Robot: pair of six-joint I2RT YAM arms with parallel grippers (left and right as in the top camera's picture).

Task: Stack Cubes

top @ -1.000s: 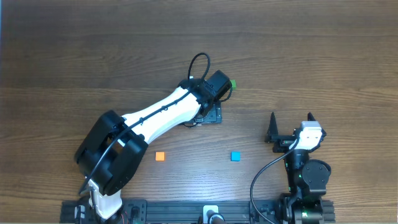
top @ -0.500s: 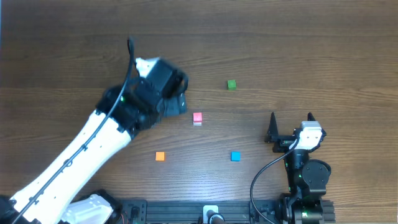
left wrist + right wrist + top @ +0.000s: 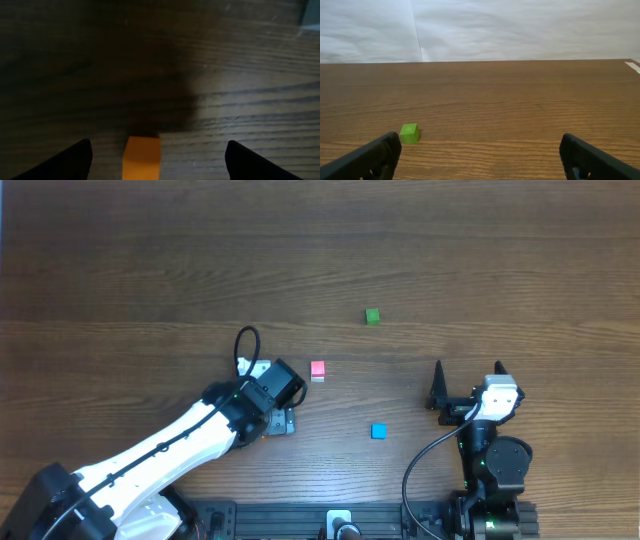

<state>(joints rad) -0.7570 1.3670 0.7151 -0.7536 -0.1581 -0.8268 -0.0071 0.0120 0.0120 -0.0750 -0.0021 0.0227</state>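
Lots of bare bench point(image 3: 150, 260) spreads across the upper frame. The orange cube point(image 3: 142, 157) sits lower left of middle, between the fingers of the wide-open, empty left claw point(image 3: 279, 423).

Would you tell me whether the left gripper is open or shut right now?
Open: the left gripper has its fingers wide apart, the orange cube between them untouched.

I can read no words, numbers, labels or signs. The faces I see of the orange cube point(image 3: 142, 157), the pink cube point(image 3: 318, 368), the blue cube point(image 3: 378, 431) and the green cube point(image 3: 372, 316) are plain colour. The wooden table point(image 3: 500, 240) bears only its grain.
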